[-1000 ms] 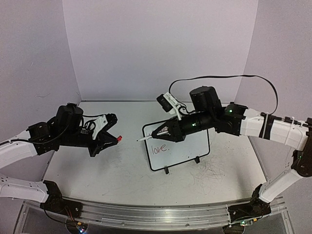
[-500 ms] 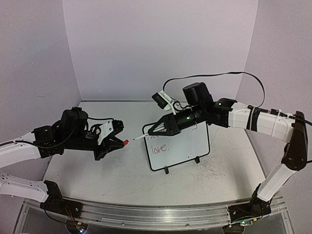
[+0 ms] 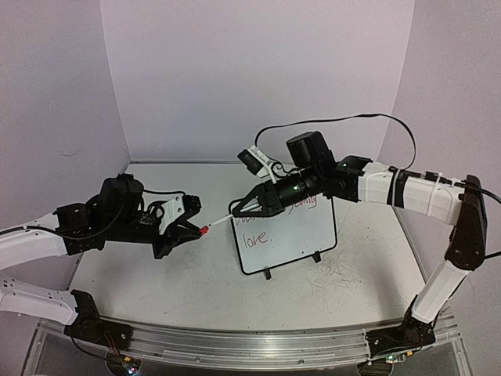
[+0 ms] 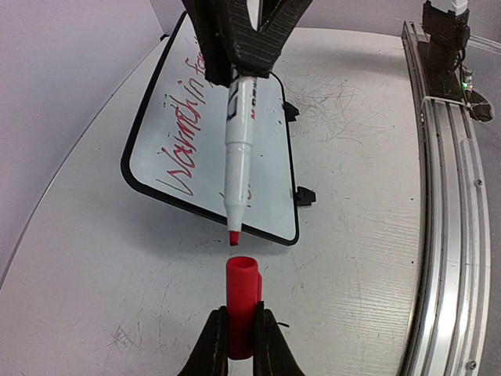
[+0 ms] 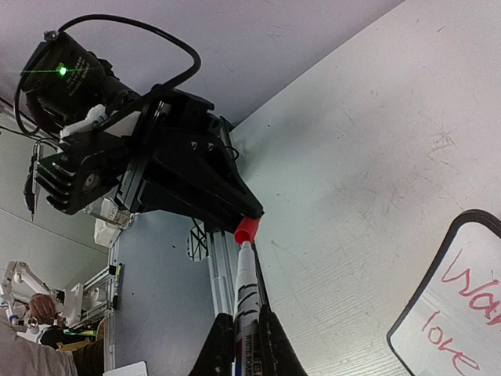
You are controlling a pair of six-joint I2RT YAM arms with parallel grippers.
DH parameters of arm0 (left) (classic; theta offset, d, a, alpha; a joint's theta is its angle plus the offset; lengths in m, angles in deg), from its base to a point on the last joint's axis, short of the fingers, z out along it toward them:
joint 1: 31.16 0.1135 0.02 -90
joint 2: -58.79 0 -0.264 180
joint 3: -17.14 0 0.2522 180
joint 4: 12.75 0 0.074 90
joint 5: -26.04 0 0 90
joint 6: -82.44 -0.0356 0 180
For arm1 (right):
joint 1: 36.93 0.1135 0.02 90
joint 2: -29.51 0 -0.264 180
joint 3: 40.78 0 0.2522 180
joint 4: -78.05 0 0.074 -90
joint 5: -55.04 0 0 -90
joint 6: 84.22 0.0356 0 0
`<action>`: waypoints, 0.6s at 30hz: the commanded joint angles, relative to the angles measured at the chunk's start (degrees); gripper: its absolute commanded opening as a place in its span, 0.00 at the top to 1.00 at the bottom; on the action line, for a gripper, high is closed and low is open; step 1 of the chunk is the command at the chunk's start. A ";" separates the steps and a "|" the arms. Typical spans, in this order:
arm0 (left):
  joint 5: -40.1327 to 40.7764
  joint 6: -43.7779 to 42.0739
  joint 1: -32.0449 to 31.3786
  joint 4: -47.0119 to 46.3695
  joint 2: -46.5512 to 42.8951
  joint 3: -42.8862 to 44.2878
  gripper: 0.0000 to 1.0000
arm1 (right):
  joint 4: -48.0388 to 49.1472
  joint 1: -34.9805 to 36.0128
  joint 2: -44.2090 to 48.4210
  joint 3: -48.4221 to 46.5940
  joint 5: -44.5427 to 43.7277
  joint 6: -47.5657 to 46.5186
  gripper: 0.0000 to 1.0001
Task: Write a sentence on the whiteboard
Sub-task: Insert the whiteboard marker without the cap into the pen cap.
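Both arms stretch low and level toward each other, the left gripper [image 3: 192, 226] pinched shut on a red cap [image 3: 202, 230] and the right gripper [image 3: 236, 210] clamped on the marker [image 3: 222, 220], tip just short of the cap's mouth, beside the whiteboard [image 3: 309, 235] bearing the sentence [image 3: 257, 240].

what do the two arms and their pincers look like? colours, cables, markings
Both the left arm and the right arm have white link shells with black joint housings. The left pincer and right pincer are black, tapered two-finger wedges. A black cable arcs above the right arm; thinner wires run along the left. Green lights glow on the right arm's joints. No readable markings.
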 commanded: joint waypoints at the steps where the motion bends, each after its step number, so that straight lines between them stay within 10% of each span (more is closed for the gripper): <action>1: -0.07 -0.33 -0.29 -2.90 0.11 -0.48 1.00 | 0.38 0.19 -1.15 -2.71 1.21 0.36 1.00; 18: -0.34 -0.26 -0.32 -3.08 1.00 -0.48 1.00 | 0.13 0.19 0.00 -2.11 0.05 0.14 1.00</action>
